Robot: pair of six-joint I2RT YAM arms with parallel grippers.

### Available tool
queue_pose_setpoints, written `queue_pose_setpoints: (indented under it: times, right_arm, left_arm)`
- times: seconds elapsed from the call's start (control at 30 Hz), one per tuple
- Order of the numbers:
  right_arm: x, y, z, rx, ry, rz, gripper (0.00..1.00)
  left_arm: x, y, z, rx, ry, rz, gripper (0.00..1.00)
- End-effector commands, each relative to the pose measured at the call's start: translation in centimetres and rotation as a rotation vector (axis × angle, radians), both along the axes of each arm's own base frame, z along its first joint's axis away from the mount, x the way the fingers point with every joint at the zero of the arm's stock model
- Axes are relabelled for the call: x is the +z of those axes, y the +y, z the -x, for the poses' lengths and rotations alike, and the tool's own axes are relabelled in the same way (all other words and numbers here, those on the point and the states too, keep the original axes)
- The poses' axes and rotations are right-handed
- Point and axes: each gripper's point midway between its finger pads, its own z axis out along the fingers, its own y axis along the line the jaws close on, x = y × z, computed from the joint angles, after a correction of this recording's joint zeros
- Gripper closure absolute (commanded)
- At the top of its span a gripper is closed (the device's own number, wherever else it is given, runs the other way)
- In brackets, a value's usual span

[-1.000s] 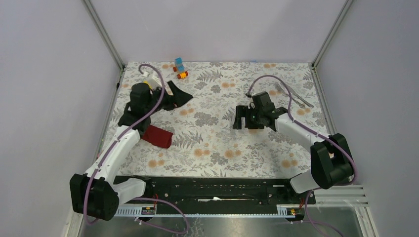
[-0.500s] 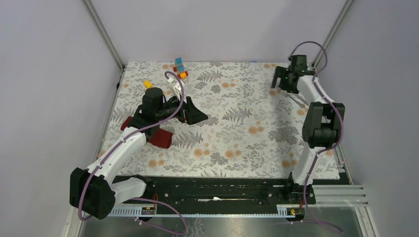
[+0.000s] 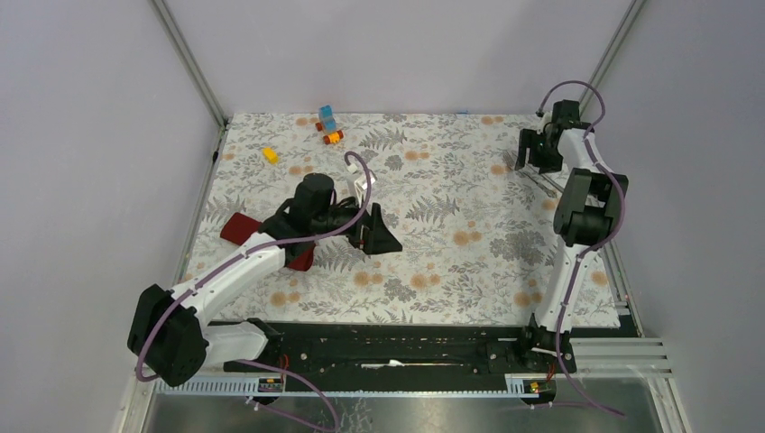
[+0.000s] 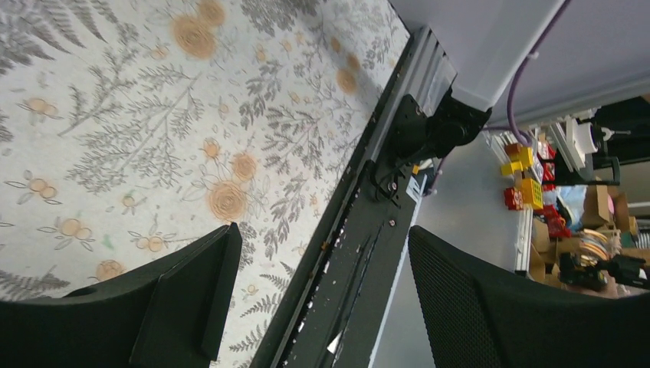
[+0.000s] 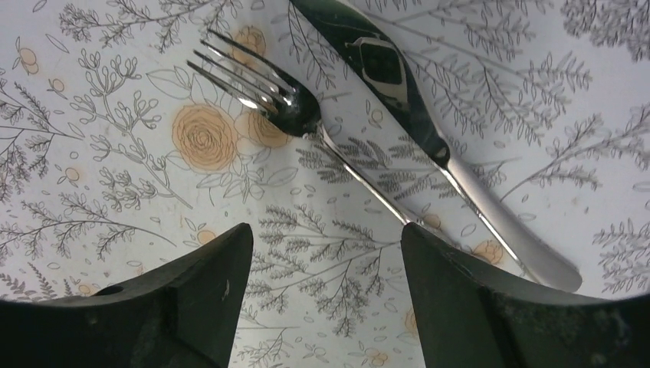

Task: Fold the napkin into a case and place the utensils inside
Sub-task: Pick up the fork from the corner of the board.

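Fork (knife alongside) lies just beyond the right gripper, jaws parted.

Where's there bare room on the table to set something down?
Barest: the middle, between the left pincer and the fork and knife, down to the near edge. Crowded: left side around the napkin, far edge by the blocks.

Napkin on table, 9 o'clock from centre, partly under left arm. Block cluster at 11 o'clock by far edge. Lone block at 10 o'clock, between cluster and napkin. Fork and knife side by side on table at 2 o'clock, near right edge; right jaws above them. Left jaws near table centre, 3 o'clock of napkin.
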Motion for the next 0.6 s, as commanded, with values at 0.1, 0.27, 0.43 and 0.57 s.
queue_pose_setpoints:
  times: [0.1, 0.27, 0.43, 0.57]
  right_arm:
    - [0.0, -0.5, -2.4, 0.100, -0.018, 0.056, 0.25]
    - [-1.3, -0.6, -2.7, 0.128, 0.011, 0.057, 0.33]
    - [-2.4, -0.7, -2.6, 0.127, 0.041, 0.052, 0.42]
    - [-3.1, -0.5, -2.1, 0.115, 0.079, 0.055, 0.53]
  left_arm:
    - [-0.2, -1.4, 1.2, -0.066, -0.042, -0.015, 0.14]
    - [-0.7, -1.7, 1.5, -0.078, -0.033, -0.030, 0.14]
    - [-1.0, -1.8, 1.3, -0.078, -0.026, -0.034, 0.14]
    - [-1.2, -1.8, 1.1, -0.073, -0.022, -0.041, 0.14]
